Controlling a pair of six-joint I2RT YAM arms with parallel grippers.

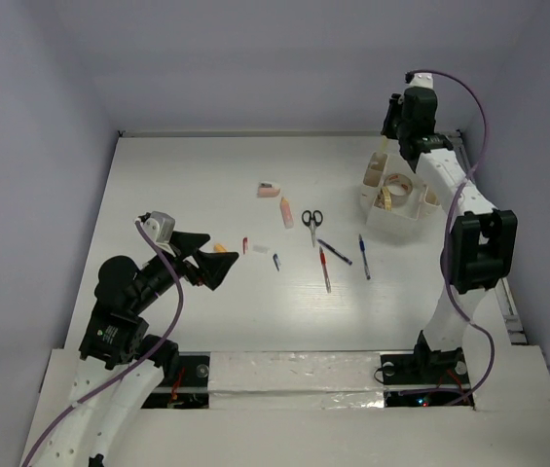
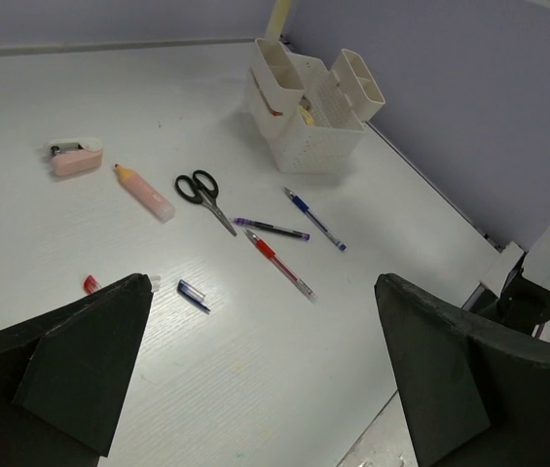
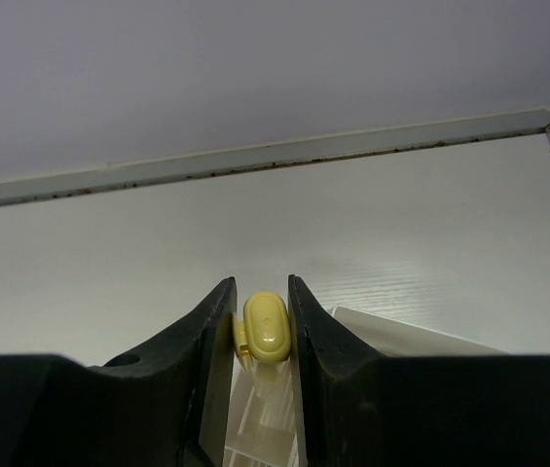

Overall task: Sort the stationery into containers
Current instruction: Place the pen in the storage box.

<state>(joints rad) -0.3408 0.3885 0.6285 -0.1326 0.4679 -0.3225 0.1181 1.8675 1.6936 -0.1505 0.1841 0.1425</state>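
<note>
My right gripper (image 3: 261, 282) is shut on a yellow marker-like stick (image 3: 265, 326), held upright just over the cream-white organizer (image 1: 396, 206) at the far right; the stick also shows above the organizer (image 2: 304, 107) as a pale bar (image 2: 279, 17). Tape rolls (image 1: 396, 185) lie inside. On the table lie black-handled scissors (image 1: 311, 221), a red pen (image 1: 324, 269), a dark pen (image 1: 334, 252), a blue pen (image 1: 364, 256), a pink-orange marker (image 1: 286, 212) and a pink block (image 1: 269, 190). My left gripper (image 1: 216, 259) hangs open and holds nothing, well above the table to the left of them.
Small loose caps lie near my left gripper: a red one (image 2: 91, 284), a blue one (image 2: 193, 295), and an orange piece (image 1: 221, 249) that looks close to its fingers from above. Grey walls close in the table on three sides. The organizer (image 3: 401, 336) stands close to the right wall.
</note>
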